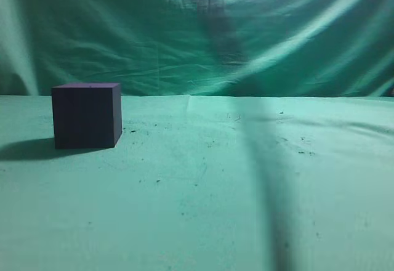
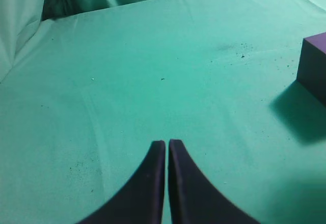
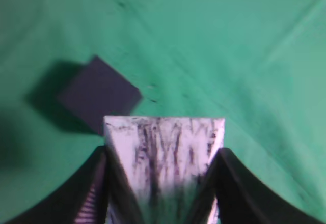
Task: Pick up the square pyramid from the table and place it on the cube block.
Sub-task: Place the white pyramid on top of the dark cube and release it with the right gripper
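Green wrinkled cloth covers the counter (image 1: 203, 191), dotted with small dark specks, and more of the same cloth hangs as a backdrop behind it. From my exterior view I see only a small pinkish bit of the pyramid at the top edge and the cube block (image 1: 86, 115), standing flat at the left of the counter with its shadow stretching off to the left; neither arm shows clearly there, just a long dark blurred cable close to the camera, running down in front of the cloth.

On my right wrist view, the right gripper (image 3: 163, 183) has the square pyramid (image 3: 164, 155) clamped between its two dark fingers (image 3: 94, 183), one pressing each side. Its white face streaked with dark marbling fills the gap between them, so the jaws stand as far apart as the pyramid is wide. It is held up off the cloth. The cube block (image 3: 99, 92) lies beyond and to the left of the pyramid in this view, apart from it, seen from above at a slant and somewhat blurred.

On my left wrist view, the left gripper (image 2: 166, 147) hangs above bare cloth with its two fingers pressed together, only a hairline between them, holding nothing. The cube block (image 2: 313, 66) sits at the right edge of that view, well apart from the fingertips.
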You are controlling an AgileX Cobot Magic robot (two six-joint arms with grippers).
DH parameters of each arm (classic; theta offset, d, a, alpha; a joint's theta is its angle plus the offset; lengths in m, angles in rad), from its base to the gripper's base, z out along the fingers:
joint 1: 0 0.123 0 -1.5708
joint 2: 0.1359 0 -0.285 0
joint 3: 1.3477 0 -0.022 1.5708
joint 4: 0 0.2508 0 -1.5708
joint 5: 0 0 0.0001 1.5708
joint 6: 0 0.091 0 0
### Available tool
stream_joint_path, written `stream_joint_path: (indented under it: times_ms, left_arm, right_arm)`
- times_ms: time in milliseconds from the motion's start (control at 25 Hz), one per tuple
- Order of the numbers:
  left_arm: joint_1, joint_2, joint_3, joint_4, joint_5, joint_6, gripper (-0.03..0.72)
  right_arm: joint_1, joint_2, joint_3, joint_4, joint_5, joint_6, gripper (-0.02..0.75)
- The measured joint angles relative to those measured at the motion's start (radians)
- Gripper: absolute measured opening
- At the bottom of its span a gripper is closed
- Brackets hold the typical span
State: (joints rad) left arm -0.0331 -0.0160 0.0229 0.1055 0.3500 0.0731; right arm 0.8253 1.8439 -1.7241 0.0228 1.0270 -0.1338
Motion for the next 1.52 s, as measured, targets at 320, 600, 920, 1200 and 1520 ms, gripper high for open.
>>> stream_joint_path:
  times_ms: [320, 600, 920, 1200, 1520]
  left_arm:
    - [0.000, 0.000, 0.000, 0.000, 0.000, 0.000, 0.000]
    - [0.000, 0.000, 0.000, 0.000, 0.000, 0.000, 0.000]
    - [0.000, 0.000, 0.000, 0.000, 0.000, 0.000, 0.000]
    - [0.000, 0.000, 0.000, 0.000, 0.000, 0.000, 0.000]
    - [0.000, 0.000, 0.000, 0.000, 0.000, 0.000, 0.000]
  right_arm:
    - [0.090, 0.257, -0.206, -0.005, 0.084, 0.000, 0.380]
    - [0.090, 0.355, -0.248, -0.053, 0.086, 0.002, 0.380]
    - [0.090, 0.358, -0.257, -0.072, 0.065, 0.002, 0.380]
    - [0.090, 0.370, -0.372, -0.074, 0.150, 0.032, 0.645]
    - [0.090, 0.292, -0.680, -0.030, 0.225, 0.098, 0.217]
